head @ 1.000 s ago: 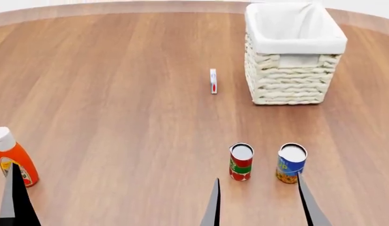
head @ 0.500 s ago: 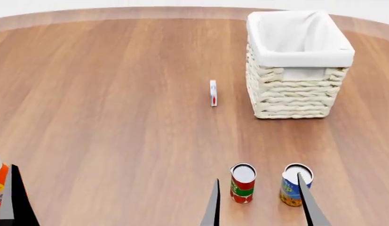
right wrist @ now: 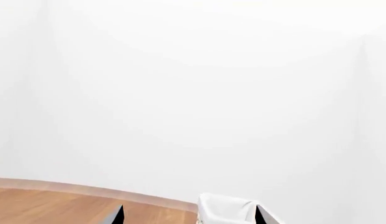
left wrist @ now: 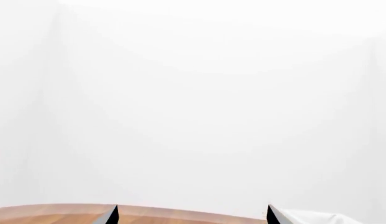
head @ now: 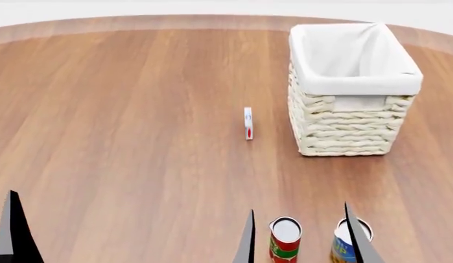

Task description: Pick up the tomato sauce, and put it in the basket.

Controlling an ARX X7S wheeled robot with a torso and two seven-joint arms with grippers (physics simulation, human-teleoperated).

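The tomato sauce (head: 285, 241) stood upright on the wooden table (head: 138, 109), its long axis vertical, directly between the 2 fingertips of the right gripper (head: 303, 235) as the head view showed them, though whether the tips were level with it or above it could not be told. Just beyond the outer fingertip stood a blue-and-yellow can (head: 348, 244), partly hidden by that finger. The right arm was clearly the nearer one; the left gripper (head: 13, 230) showed only 1 dark tip well off to the other side. The right fingers were spread wider than the can and held nothing; the left ones, apart in the left wrist view, held nothing either. The basket (head: 354, 87) stood farther ahead of the right gripper, with a small white and red item (head: 248, 123) beside it.
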